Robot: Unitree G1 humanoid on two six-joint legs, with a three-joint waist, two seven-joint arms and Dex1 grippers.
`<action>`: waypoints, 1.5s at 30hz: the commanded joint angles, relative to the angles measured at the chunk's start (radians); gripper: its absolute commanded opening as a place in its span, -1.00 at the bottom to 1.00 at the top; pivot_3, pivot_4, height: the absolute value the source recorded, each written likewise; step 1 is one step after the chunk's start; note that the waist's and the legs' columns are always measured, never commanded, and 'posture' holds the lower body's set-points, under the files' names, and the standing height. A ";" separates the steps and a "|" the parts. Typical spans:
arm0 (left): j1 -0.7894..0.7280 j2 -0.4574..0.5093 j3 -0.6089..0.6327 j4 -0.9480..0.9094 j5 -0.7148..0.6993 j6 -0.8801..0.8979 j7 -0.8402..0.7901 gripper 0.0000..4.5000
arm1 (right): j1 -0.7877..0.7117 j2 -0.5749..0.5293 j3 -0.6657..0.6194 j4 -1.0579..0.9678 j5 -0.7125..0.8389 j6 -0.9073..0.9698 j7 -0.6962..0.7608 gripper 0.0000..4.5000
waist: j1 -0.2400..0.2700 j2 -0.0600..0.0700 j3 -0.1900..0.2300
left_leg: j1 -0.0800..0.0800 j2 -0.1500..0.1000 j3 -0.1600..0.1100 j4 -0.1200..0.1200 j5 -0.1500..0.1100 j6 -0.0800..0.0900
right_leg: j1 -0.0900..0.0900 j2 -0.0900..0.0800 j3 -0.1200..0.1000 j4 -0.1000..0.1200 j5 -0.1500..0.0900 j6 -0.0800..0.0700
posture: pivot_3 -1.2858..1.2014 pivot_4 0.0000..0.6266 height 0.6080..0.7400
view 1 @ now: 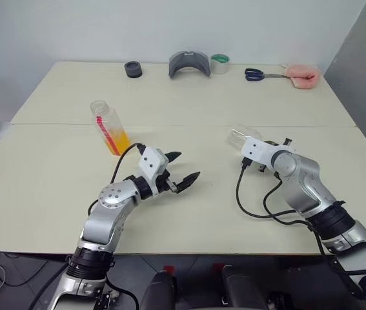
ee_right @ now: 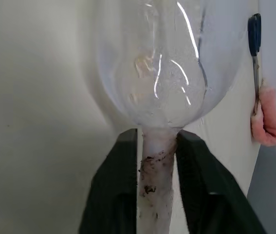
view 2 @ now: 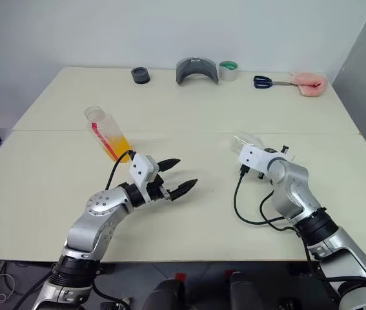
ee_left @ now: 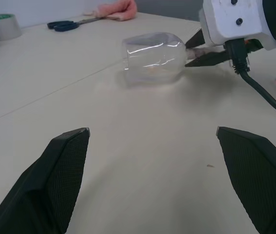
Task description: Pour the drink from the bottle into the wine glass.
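I have the right gripper (ee_right: 157,146) closing on the stem of the glass (ee_left: 153,57), which lies on its side on the table (view 1: 189,213). The left gripper (view 1: 184,169) hangs open between glass and bottle (view 1: 108,128). The bottle stands uncapped and upright; a careless reach could knock it over and spill the drink (view 1: 117,142). Lifting by the thin stem, the glass may swivel or slip.

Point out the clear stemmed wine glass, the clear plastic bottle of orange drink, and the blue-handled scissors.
Clear stemmed wine glass (ee_left: 152,57): left wrist view, on its bowl.
Clear plastic bottle of orange drink (view 1: 110,128): left eye view, mid-body.
Blue-handled scissors (view 1: 255,75): left eye view, on the handles.
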 commanded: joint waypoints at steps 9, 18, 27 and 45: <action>-0.011 -0.001 0.016 -0.075 -0.018 0.031 0.012 1.00 | -0.105 0.368 -0.429 -0.038 0.345 0.103 -0.078 -0.87 | -0.024 0.000 0.000 | 0.002 0.001 0.000 -0.001 0.000 0.000 | 0.000 0.001 0.000 0.003 0.000 0.000 | 0.03 -0.52 1.00; -0.009 0.036 0.046 -0.105 -0.110 0.110 -0.058 1.00 | -0.157 0.552 -0.611 0.280 0.581 -0.118 -0.207 -0.87 | -0.021 0.000 0.000 | 0.001 0.000 0.000 -0.001 0.000 0.000 | 0.000 0.000 0.001 0.003 0.000 0.000 | 0.03 -0.52 1.00; 0.029 0.163 0.047 -0.173 -0.202 0.230 -0.173 1.00 | 0.099 0.526 -0.482 0.033 0.578 -0.077 -0.197 -0.87 | -0.021 0.001 -0.003 | 0.003 0.000 0.000 -0.002 -0.002 0.003 | 0.000 0.001 0.001 0.006 0.000 0.000 | 0.03 -0.52 1.00; 0.052 0.188 0.060 -0.171 -0.207 0.238 -0.193 1.00 | 0.469 0.402 -0.370 -0.302 0.583 0.055 -0.228 -0.88 | -0.003 0.001 -0.028 | 0.007 0.000 -0.002 -0.003 -0.003 0.004 | 0.008 0.001 -0.001 -0.004 -0.001 -0.001 | 0.03 -0.52 1.00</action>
